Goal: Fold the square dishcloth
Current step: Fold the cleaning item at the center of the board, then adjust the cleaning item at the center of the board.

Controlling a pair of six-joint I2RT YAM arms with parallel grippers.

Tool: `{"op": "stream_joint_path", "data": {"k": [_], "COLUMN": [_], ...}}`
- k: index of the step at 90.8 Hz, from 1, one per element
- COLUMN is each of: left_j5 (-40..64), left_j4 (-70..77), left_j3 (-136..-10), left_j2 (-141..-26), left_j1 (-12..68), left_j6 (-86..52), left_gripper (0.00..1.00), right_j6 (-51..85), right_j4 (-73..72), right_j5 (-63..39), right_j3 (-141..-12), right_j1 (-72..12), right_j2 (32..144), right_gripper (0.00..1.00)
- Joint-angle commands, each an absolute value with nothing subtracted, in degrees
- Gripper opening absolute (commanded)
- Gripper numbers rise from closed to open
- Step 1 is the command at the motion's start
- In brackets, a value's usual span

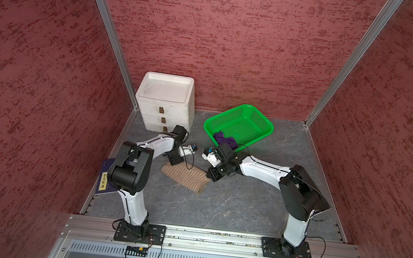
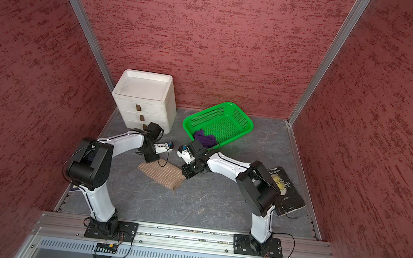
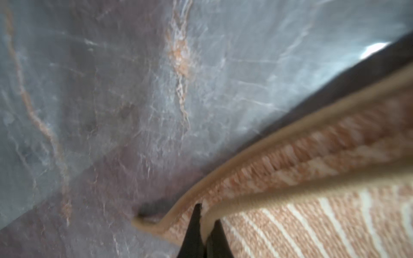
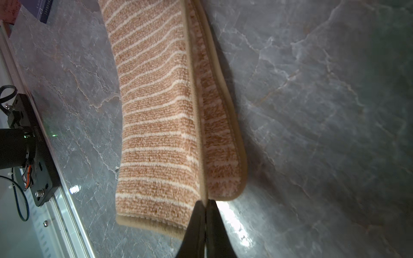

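Note:
The square dishcloth [image 1: 184, 175] [image 2: 161, 173], tan with thin white stripes, lies folded over on the grey marble table in both top views. My left gripper [image 1: 173, 163] [image 2: 151, 159] is at its far left corner and my right gripper [image 1: 212, 177] [image 2: 187, 175] is at its far right corner. In the left wrist view the left gripper [image 3: 206, 215] is shut on the upper layer's beige hem of the dishcloth [image 3: 312, 223]. In the right wrist view the right gripper [image 4: 206, 202] is shut on the hem of the top layer of the dishcloth [image 4: 156, 125], held slightly above the lower layer.
A white three-drawer unit [image 1: 165, 103] stands at the back left. A green basket [image 1: 242, 123] with a purple cloth [image 1: 225, 139] in it sits just behind my right arm. A dark blue book [image 1: 105, 176] lies at the left edge, and a black book [image 2: 287, 193] at the right.

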State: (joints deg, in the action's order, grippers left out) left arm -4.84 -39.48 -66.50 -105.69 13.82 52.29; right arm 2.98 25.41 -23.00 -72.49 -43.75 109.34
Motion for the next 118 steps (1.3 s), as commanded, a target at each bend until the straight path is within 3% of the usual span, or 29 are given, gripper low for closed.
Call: {"op": "stream_joint_path", "data": {"k": [1, 14, 22, 26, 35, 39, 43, 63, 85, 102, 118], "left_j5": [-9.6, -10.1, -11.1, -11.7, -11.5, -10.7, -10.0, -4.9, -7.1, -10.4, -15.4], "left_j4": [-34.1, -32.4, -30.9, -30.2, -29.1, -29.0, -30.0, -36.1, -32.1, -25.4, -18.1], "left_j3": [-66.8, -65.2, -64.0, -63.3, -62.0, -61.6, -61.8, -62.4, -51.8, -47.7, -47.9], "left_j2": [-108.0, -108.0, -107.7, -107.3, -105.0, -103.2, -100.4, -89.2, -87.8, -91.0, -96.4], "left_j1": [13.1, 13.1, 13.1, 13.1, 12.9, 12.7, 12.5, 10.8, 8.6, 5.7, 9.6], "left_j6": [52.5, 52.9, 53.2, 53.5, 53.4, 53.2, 52.9, 51.7, 53.6, 55.4, 55.3], "left_gripper": [0.0, 0.0, 0.02, 0.11, 0.66, 0.77, 0.81, 0.84, 0.82, 0.8, 0.8], "right_j6": [1.8, 2.1, 3.2, 4.0, 5.9, 6.6, 7.2, 10.1, 15.2, 17.6, 23.8], "right_j4": [28.2, 27.4, 26.9, 26.3, 23.6, 21.7, 20.5, 17.3, 8.2, 3.3, -5.3], "right_j5": [-23.6, -23.0, -20.8, -19.3, -17.3, -16.4, -16.1, -23.9, -35.8, -36.0, -34.8], "right_j3": [-74.2, -74.8, -74.8, -74.5, -72.1, -70.6, -69.6, -71.5, -71.4, -64.0, -54.3], "right_j1": [-43.1, -43.1, -43.1, -43.1, -43.2, -43.4, -43.8, -47.8, -48.1, -48.1, -49.8], "right_j2": [112.0, 114.7, 115.2, 114.5, 108.9, 105.8, 103.2, 104.7, 115.1, 113.7, 110.6], "right_gripper": [0.0, 0.01, 0.14, 0.19, 0.26, 0.3, 0.31, 0.25, 0.0, 0.0, 0.0]}}
